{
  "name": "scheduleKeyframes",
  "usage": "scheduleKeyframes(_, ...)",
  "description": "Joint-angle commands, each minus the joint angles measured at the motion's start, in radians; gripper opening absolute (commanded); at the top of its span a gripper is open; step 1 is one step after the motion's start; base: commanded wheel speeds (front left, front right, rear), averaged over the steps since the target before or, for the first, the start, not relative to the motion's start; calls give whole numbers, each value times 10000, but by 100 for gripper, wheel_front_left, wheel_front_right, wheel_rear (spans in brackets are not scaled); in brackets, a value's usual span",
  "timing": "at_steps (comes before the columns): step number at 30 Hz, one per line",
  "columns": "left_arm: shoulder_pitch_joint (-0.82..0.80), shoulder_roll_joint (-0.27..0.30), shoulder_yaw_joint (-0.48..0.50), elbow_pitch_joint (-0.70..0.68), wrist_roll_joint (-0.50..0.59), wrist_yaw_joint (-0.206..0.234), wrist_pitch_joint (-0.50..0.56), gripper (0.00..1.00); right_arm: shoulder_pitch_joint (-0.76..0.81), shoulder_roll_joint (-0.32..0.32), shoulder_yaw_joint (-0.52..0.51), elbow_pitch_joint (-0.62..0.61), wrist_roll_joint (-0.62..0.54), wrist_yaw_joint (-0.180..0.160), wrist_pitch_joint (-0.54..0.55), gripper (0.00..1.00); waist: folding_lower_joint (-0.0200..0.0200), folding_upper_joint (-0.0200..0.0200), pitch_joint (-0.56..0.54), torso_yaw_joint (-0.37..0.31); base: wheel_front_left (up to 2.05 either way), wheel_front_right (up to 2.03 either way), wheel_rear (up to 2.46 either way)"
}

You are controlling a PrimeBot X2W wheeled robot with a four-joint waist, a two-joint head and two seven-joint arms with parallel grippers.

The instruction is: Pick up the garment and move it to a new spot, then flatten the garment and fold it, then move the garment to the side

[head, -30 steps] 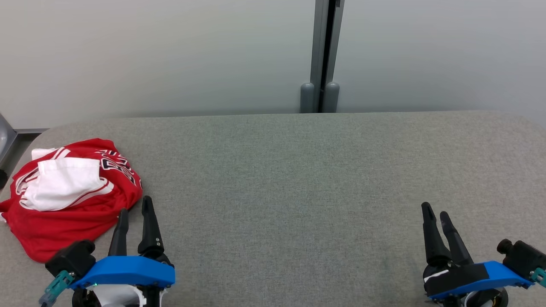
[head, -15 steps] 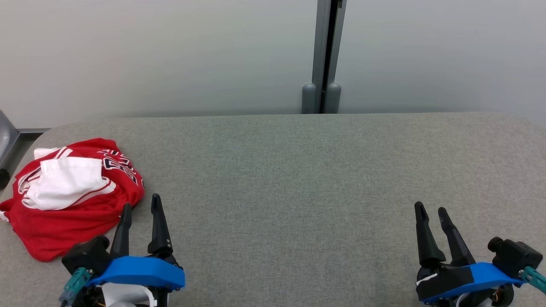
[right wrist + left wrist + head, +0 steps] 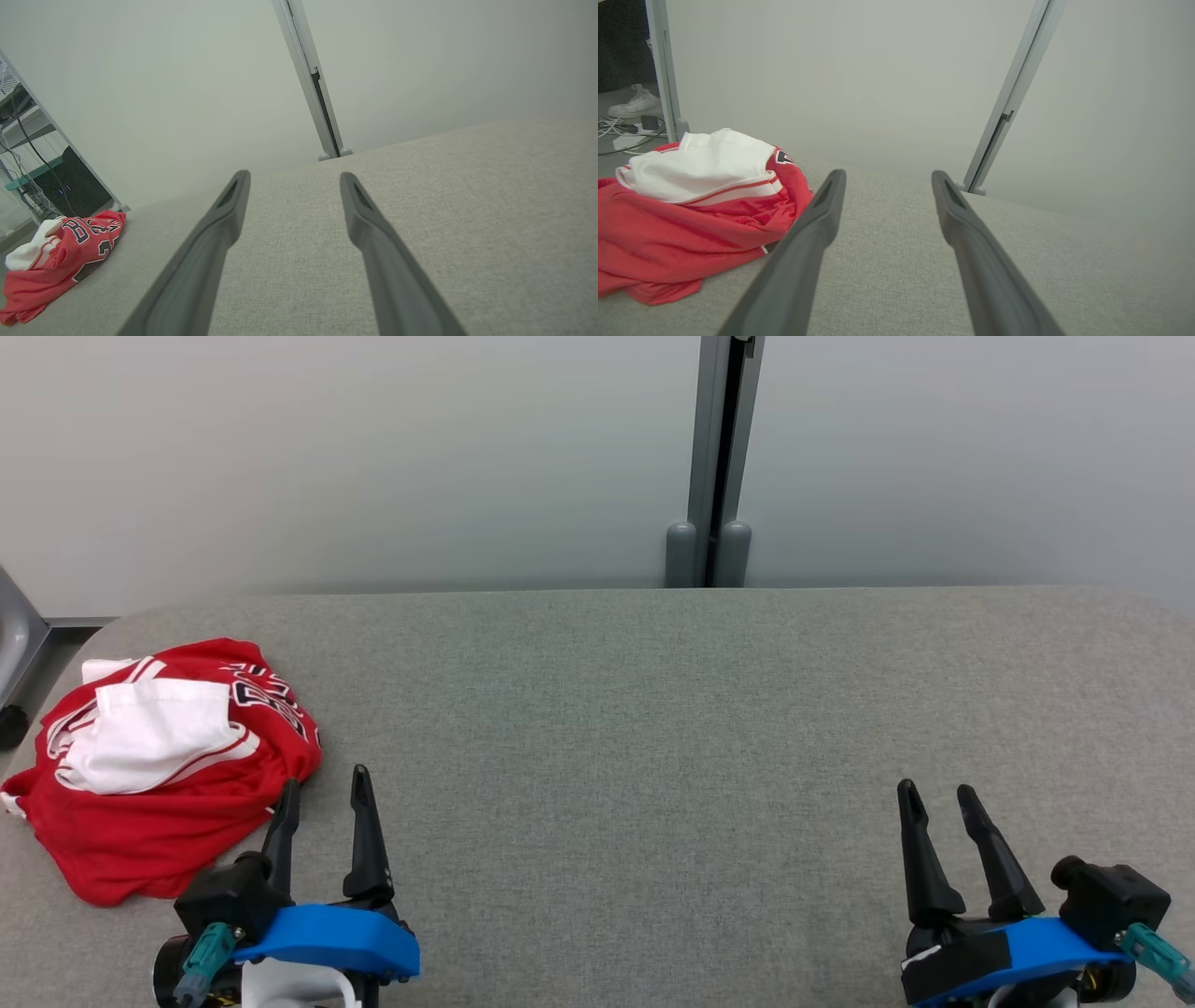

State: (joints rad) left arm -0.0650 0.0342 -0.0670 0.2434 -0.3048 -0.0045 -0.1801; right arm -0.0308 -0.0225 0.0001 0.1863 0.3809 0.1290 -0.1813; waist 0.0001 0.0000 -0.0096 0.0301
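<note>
Red garment [image 3: 140, 831] bunched on grey table [image 3: 653, 728] (white lining, perhaps, uppermost).

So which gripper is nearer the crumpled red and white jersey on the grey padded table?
Left. The left gripper is open just beside the crumpled red and white jersey; the right gripper, also open, is far across the grey padded table.
</note>
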Motion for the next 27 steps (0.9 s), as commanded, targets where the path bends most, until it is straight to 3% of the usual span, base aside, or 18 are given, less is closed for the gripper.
scheduleKeyframes(1, -192, 88, -29, -5, 244, 64, -103, 100, 92, -88, 42, -93, -273, 19, -92, 100, 0, 0, -4, 9, 0, 0, 0)
scheduleKeyframes(27, -232, 227, -309, 586, 2106, 523, -709, 100, 260, -130, -309, 87, -2685, 27, -694, 100, -1, 0, -17, 126, 0, 0, 0)
